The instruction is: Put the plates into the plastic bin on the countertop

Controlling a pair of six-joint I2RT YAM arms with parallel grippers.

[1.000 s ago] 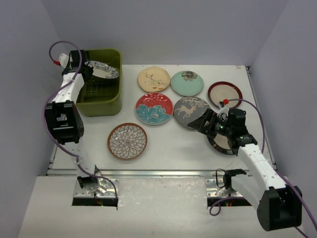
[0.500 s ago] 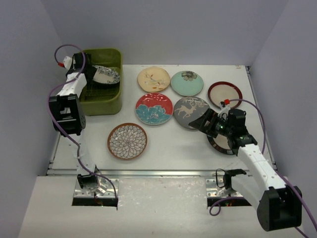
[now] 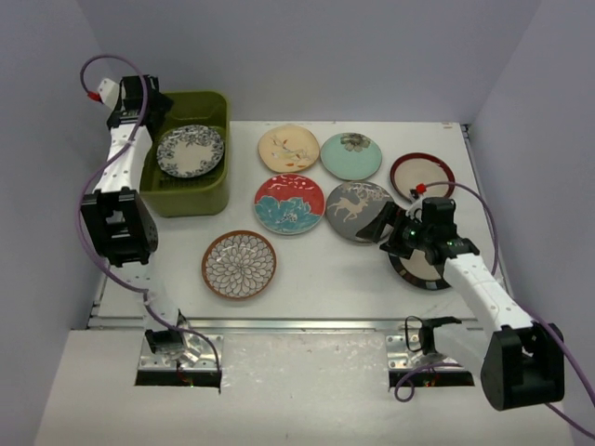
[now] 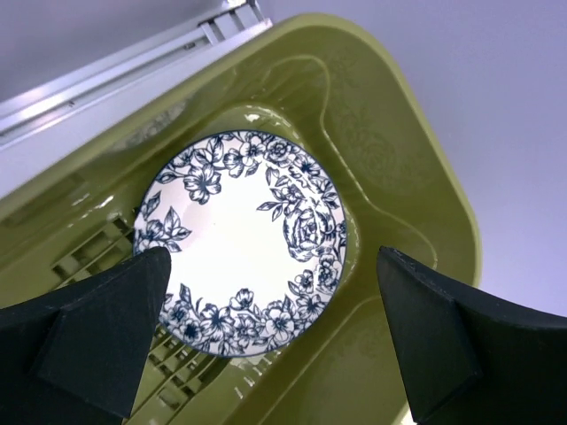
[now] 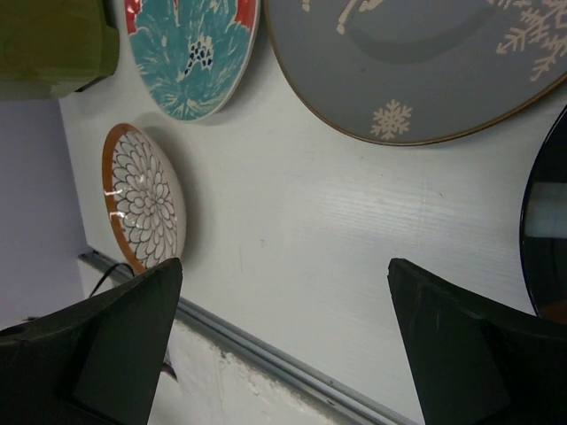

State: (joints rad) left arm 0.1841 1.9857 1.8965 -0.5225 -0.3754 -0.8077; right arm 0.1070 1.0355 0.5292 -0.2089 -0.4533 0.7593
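Note:
The olive-green plastic bin (image 3: pixel 192 197) stands at the back left of the white countertop (image 3: pixel 325 269). A white plate with blue flowers (image 3: pixel 190 150) lies inside it on the slotted base, and shows in the left wrist view (image 4: pixel 244 239). My left gripper (image 3: pixel 149 110) hovers open and empty over the bin's far left corner (image 4: pixel 270 336). My right gripper (image 3: pixel 392 232) is open and empty above the countertop (image 5: pixel 283 345), between the grey deer plate (image 3: pixel 358 210) and a dark plate (image 3: pixel 418 269) that lies partly under the arm.
Loose plates on the countertop: cream (image 3: pixel 288 148), mint (image 3: pixel 350 155), red-rimmed (image 3: pixel 422 176), red-and-teal (image 3: pixel 289 203) and orange-rimmed petal pattern (image 3: pixel 239 265). A metal rail (image 3: pixel 307 324) runs along the front edge. Walls close in the left, back and right.

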